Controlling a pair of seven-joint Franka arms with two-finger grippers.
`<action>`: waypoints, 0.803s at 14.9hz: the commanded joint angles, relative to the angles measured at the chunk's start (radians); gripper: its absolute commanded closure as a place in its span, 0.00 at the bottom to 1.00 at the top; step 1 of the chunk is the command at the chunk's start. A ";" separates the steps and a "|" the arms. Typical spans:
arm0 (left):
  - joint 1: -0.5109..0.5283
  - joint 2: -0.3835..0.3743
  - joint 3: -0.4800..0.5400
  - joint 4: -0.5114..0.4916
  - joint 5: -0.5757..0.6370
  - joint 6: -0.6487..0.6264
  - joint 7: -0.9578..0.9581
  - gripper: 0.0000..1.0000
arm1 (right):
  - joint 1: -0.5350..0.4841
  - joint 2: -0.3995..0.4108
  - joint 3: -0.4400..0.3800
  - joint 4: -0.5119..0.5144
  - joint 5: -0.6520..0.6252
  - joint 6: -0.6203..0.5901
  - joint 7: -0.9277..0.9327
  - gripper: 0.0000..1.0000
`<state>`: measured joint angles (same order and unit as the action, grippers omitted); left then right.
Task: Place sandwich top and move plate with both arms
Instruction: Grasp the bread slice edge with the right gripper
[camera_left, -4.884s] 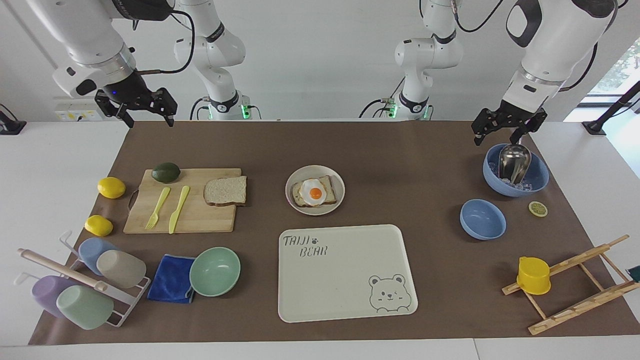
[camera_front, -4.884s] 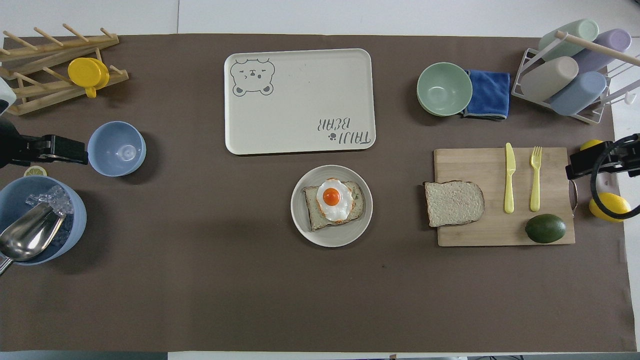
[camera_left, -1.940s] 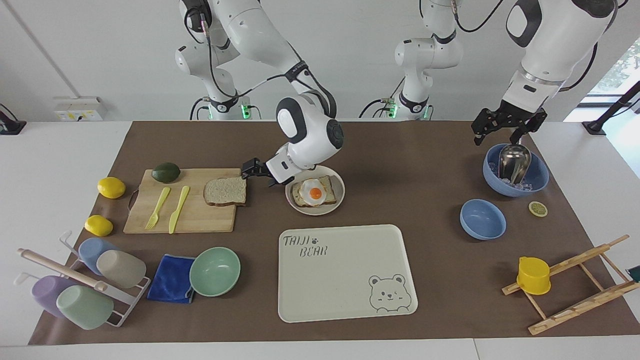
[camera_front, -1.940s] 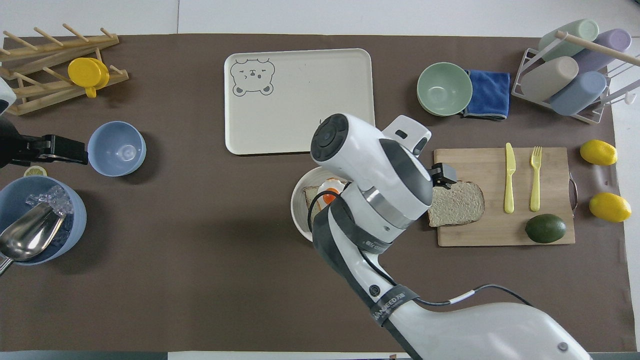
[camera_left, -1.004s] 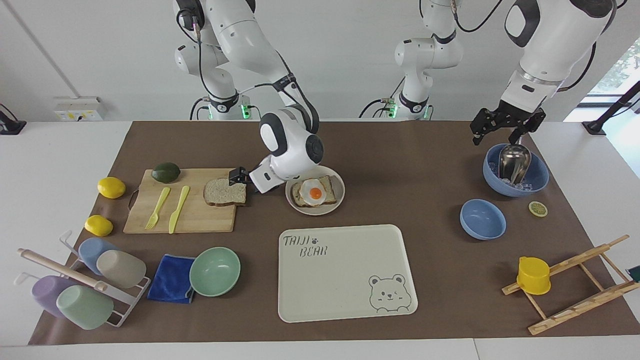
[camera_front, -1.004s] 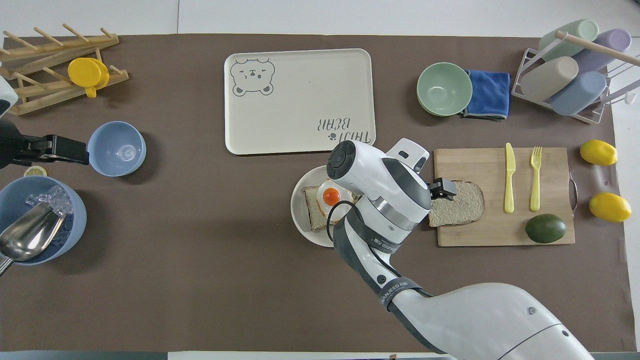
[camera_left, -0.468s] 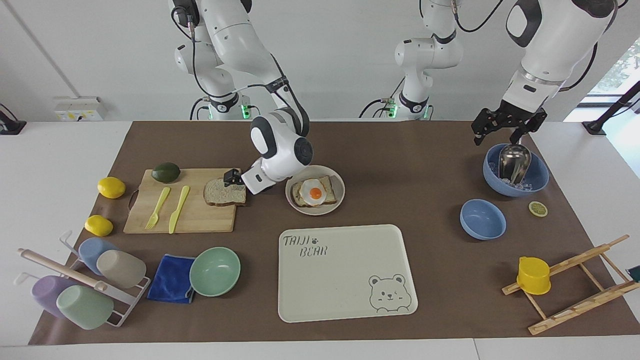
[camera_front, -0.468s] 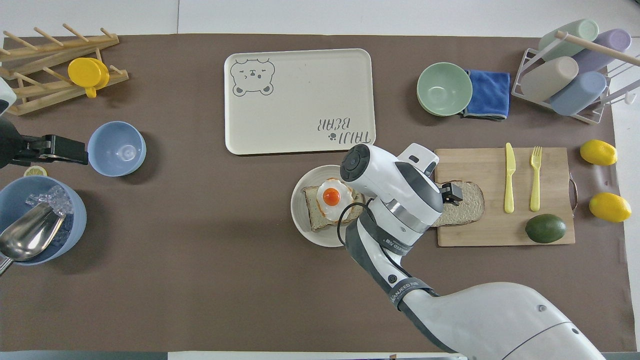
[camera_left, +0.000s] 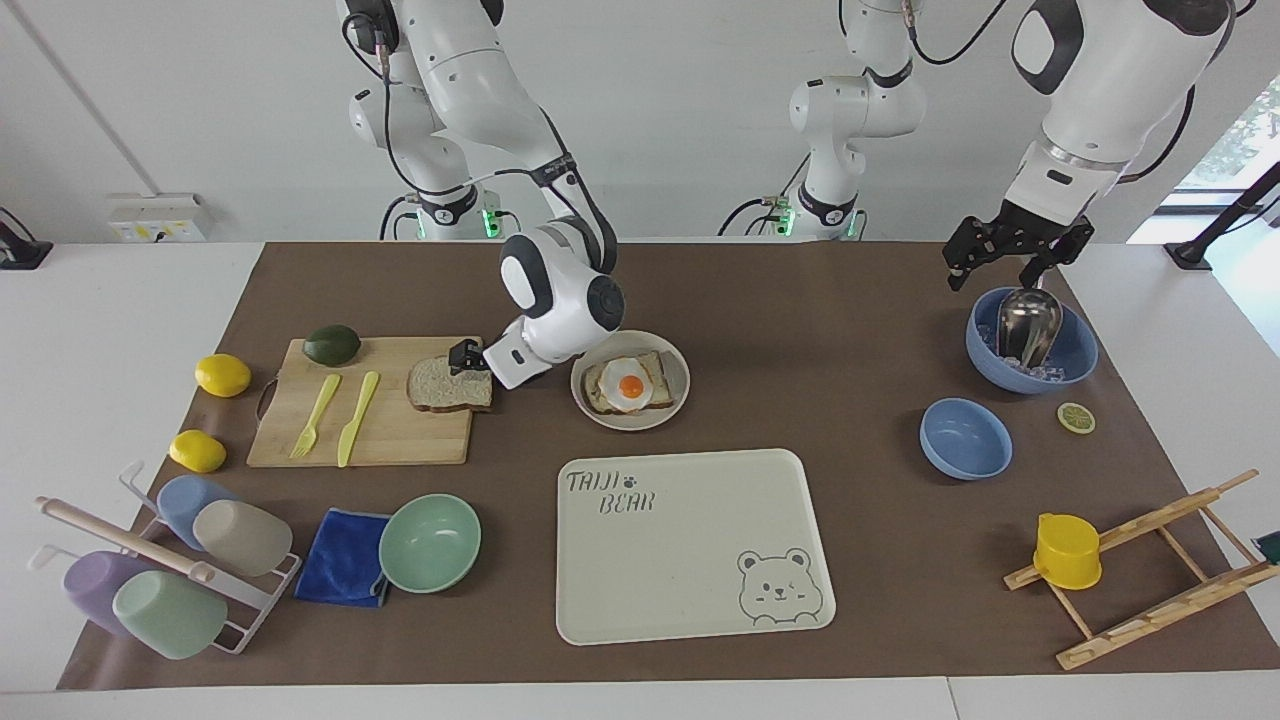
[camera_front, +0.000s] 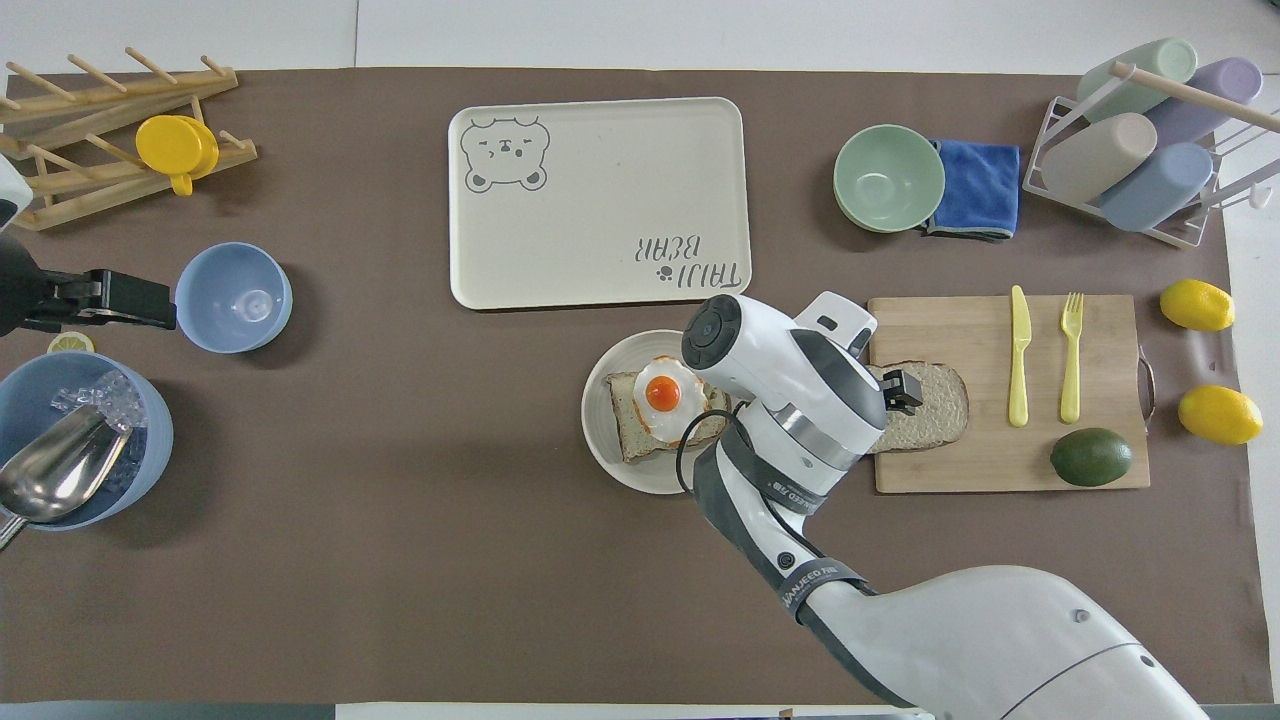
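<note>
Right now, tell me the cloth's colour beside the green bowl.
Blue cloth; clearest in the overhead view.

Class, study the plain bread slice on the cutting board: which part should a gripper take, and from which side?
Probably the sandwich top by its square edge overhanging the cutting board beside the plate. It lies flat; there the right gripper already sits.

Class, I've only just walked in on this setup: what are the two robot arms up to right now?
The right gripper is down at the edge of the plain bread slice on the wooden cutting board, ready to take it. The plate beside the board holds the egg-topped slice, still uncovered. The left gripper waits high up by the small empty blue bowl.
</note>
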<state>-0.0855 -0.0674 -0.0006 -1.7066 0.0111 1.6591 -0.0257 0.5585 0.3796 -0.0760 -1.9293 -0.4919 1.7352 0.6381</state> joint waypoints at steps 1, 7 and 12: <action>-0.002 -0.011 -0.001 -0.001 0.020 -0.009 0.007 0.00 | -0.009 -0.033 0.009 -0.040 -0.016 0.026 0.017 0.30; 0.001 -0.011 -0.001 -0.001 0.020 -0.009 0.007 0.00 | -0.006 -0.042 0.009 -0.072 -0.016 0.049 0.043 0.34; 0.003 -0.011 -0.001 -0.001 0.020 -0.009 0.007 0.00 | 0.001 -0.041 0.009 -0.062 -0.016 0.040 0.034 0.83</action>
<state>-0.0856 -0.0674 -0.0009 -1.7066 0.0111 1.6591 -0.0256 0.5629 0.3688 -0.0746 -1.9621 -0.4919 1.7609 0.6543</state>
